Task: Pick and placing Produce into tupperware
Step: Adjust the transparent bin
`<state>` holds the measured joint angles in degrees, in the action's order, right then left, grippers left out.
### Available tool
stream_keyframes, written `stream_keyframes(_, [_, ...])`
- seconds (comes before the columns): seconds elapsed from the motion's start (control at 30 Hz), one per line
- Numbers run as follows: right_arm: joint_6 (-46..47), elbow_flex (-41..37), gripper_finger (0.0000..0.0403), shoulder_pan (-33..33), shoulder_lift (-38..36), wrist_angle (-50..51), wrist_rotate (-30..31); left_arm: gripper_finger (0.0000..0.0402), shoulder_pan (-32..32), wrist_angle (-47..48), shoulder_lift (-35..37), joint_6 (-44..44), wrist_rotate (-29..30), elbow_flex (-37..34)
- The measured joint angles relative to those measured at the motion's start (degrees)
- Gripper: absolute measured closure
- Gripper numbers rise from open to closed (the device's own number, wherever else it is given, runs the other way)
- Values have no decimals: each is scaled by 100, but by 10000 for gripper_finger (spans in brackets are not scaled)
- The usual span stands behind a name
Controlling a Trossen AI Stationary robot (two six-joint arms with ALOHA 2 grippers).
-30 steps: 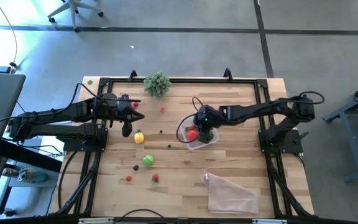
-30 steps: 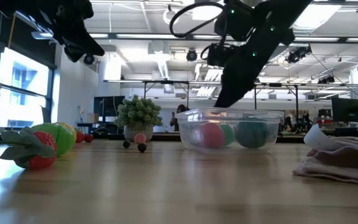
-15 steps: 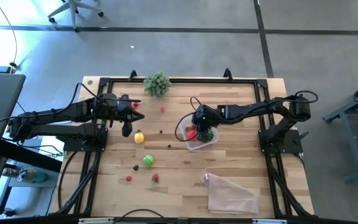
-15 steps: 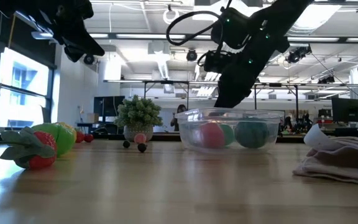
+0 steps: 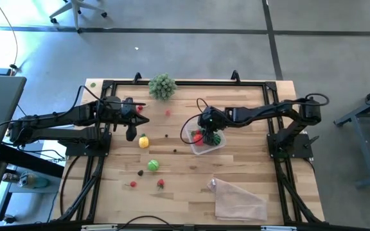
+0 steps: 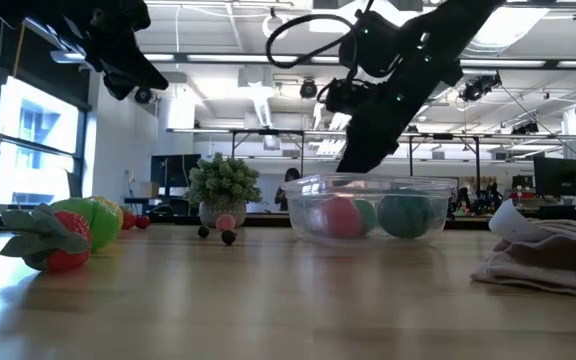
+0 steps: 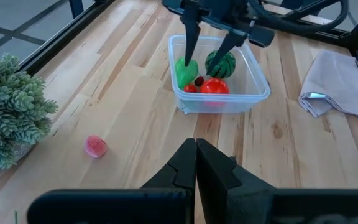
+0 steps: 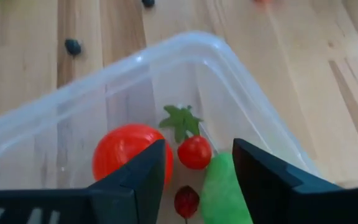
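Observation:
The tupperware (image 5: 216, 145) is a clear tub right of the table's middle. It holds a red ball (image 8: 126, 155), a small red tomato with a green leaf (image 8: 194, 151), a dark red berry (image 8: 186, 201), a striped melon ball (image 7: 221, 64) and a green piece (image 8: 224, 186). My right gripper (image 7: 207, 53) points down into the tub, open, with the green piece between its fingertips. My left gripper (image 7: 196, 155) is shut and empty, raised over the table's left part (image 5: 131, 133). More produce lies loose on the table: a yellow piece (image 5: 144, 141), a green ball (image 5: 153, 165) and a pink berry (image 7: 96, 146). My right gripper stands open over the green piece (image 7: 185, 70) in the tub, slanting down from the table's right. I cannot tell whether a fingertip (image 7: 189, 55) touches the piece, which rests in the tub among the other produce.
A grey-green leafy clump (image 5: 162, 85) stands at the far edge. A folded beige cloth (image 5: 237, 200) lies at the near right. Small red pieces (image 5: 160, 184) and dark berries (image 5: 175, 151) dot the board between the arms.
My right arm's wrist has edged a little toward the table's left above the tupperware. The tub and the produce in it lie as before.

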<state>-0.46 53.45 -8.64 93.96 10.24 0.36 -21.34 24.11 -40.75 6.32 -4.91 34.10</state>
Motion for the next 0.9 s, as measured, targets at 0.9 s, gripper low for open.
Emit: stream_keyframes(0.9, [402,7,287,293,-2619,1282,-430,401,0,1,0,-1,2,1])
